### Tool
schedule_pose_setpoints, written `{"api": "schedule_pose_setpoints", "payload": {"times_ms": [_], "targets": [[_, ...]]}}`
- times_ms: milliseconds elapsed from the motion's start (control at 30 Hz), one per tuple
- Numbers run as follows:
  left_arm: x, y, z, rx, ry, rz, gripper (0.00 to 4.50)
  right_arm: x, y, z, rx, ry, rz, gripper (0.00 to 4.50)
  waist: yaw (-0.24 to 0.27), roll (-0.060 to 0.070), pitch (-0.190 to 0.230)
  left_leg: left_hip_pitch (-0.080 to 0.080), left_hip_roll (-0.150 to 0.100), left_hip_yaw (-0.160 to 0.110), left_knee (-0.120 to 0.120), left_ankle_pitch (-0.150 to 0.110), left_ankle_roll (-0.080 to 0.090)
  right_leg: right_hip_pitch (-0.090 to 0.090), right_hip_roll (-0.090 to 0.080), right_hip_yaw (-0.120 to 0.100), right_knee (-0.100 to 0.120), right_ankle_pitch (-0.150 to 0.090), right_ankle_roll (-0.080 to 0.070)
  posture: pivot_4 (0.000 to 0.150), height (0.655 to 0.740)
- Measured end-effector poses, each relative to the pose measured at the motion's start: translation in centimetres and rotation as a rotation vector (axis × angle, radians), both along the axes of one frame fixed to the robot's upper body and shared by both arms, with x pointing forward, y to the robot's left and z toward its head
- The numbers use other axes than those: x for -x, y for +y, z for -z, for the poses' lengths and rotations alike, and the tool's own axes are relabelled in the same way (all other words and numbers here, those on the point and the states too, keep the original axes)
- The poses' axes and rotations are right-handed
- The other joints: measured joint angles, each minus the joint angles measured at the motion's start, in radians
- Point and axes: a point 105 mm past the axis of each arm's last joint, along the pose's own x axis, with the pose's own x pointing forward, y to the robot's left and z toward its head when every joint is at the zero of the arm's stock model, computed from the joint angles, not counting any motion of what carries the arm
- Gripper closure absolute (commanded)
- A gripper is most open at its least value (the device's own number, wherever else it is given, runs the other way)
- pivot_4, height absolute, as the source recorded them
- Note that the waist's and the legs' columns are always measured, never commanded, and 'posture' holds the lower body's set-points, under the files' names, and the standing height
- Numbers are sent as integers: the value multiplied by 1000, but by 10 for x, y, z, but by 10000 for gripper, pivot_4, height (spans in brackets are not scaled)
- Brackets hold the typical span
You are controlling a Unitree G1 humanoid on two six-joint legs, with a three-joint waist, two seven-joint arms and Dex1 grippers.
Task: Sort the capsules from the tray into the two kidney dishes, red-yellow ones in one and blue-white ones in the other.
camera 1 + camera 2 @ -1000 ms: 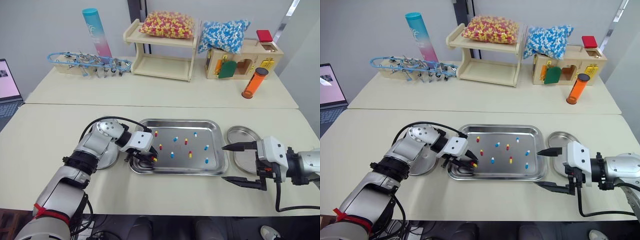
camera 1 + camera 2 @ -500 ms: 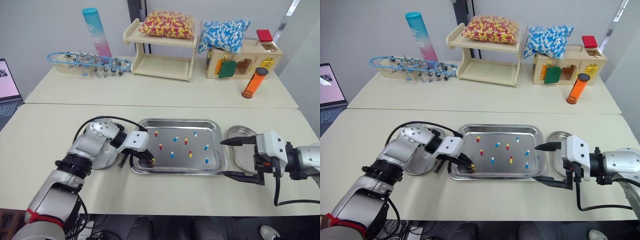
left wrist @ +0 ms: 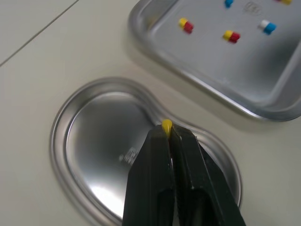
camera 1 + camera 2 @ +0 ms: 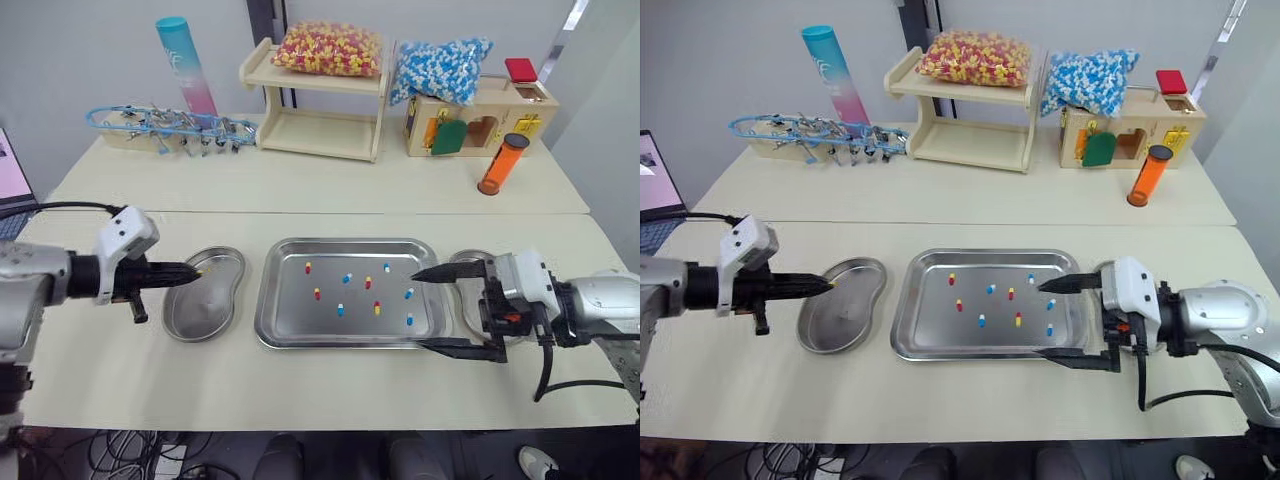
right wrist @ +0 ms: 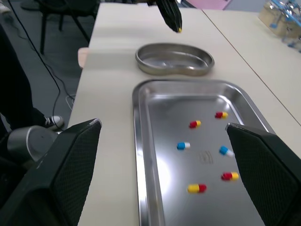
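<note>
Behind the tray point(image 4: 352, 241) — wooden shelf point(image 4: 318, 135), puzzle box point(image 4: 482, 122), orange tube point(image 4: 501, 163).

left arm point(image 4: 35, 282): jaws pinched together | right arm point(image 4: 600, 302): jaws spread wide

Rectangular steel tray point(image 4: 290, 322) and kidney-shaped steel dish point(image 4: 205, 312): bright metal, mirror-smooth, throwing reflections. Glossy plastic-like shells on small two-tone capsules point(image 4: 340, 309). Cream tabletop point(image 4: 330, 190): matt, smooth. Pale two-tier shelf point(image 4: 315, 135): bare unvarnished-looking wood. Orange cylinder point(image 4: 497, 165): translucent plastic. Clear capsule bag point(image 4: 330, 50): thin shiny film
</note>
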Motion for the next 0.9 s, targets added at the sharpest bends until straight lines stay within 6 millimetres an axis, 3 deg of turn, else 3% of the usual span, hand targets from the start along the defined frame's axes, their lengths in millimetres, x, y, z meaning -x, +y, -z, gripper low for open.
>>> {"api": "schedule_pose_setpoints", "payload": {"times_ms": [200, 400, 533, 667, 767, 900], "targets": [[-9, 2, 15, 39, -18, -115, 44854, 1, 9, -4, -13, 5, -46, 0, 19, 0, 0, -1, 0, 1, 0, 0, 0, -1, 0, 0, 0, 0, 0, 1500, 7400], [-13, -1, 26, 50, -14, -140, 28256, 1, 9, -3, -10, 12, -50, 0, 18, 0, 0, -1, 0, 1, 0, 0, 0, -2, 0, 1, 0, 0, 0, 1500, 7400], [-17, 4, 16, 84, -60, -175, 15518, 1, 9, -2, -10, 16, -46, 0, 17, 0, 0, -1, 0, 1, 0, 0, 0, -2, 0, 1, 0, 0, 0, 1500, 7400], [-14, 13, -3, 173, -107, -205, 15518, -1, 7, 0, -6, 17, -35, 0, 15, 0, 0, -1, 0, 1, 0, 0, 0, -2, 0, 1, 0, 0, 0, 1500, 7400], [-8, 19, -6, 206, -101, -225, 15518, -3, 6, 1, 1, 15, -24, 0, 14, 0, 0, -1, 0, 1, 0, 0, 0, -2, 0, 1, 0, 0, 0, 1500, 7400], [3, 39, -18, 197, -143, -286, 15518, -6, 2, 4, 4, 22, -7, 0, 12, 0, 0, -1, 0, 1, -1, 0, 0, -2, 0, 1, 0, 0, 0, 1500, 7400]]}}
